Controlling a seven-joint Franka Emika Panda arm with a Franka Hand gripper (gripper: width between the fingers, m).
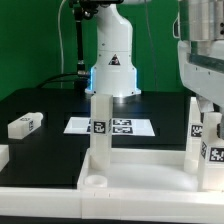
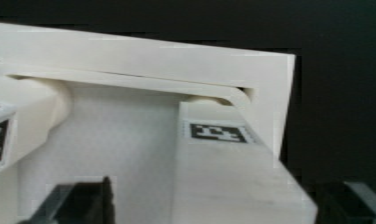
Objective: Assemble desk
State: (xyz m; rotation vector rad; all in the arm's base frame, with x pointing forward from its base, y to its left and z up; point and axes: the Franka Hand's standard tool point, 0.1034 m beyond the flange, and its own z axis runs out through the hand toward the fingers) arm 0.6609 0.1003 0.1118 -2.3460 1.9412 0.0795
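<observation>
The white desk tabletop point(image 1: 130, 182) lies upside down at the front of the black table. Three white legs stand upright in its corner sockets: one at the exterior view's left point(image 1: 100, 130) and two at the right point(image 1: 195, 125), point(image 1: 213, 150). My gripper point(image 1: 210, 105) hangs over the right-hand legs. In the wrist view a tagged leg point(image 2: 185, 150) runs from the tabletop point(image 2: 149, 60) down between my fingers point(image 2: 87, 200). The gripper point(image 2: 217, 208) is open and straddles this leg, with a dark gap showing on one side.
A loose white leg point(image 1: 25, 124) lies on the black table at the exterior view's left, and another white part point(image 1: 3, 155) shows at the left edge. The marker board point(image 1: 110, 126) lies behind the tabletop, in front of the robot base point(image 1: 112, 60).
</observation>
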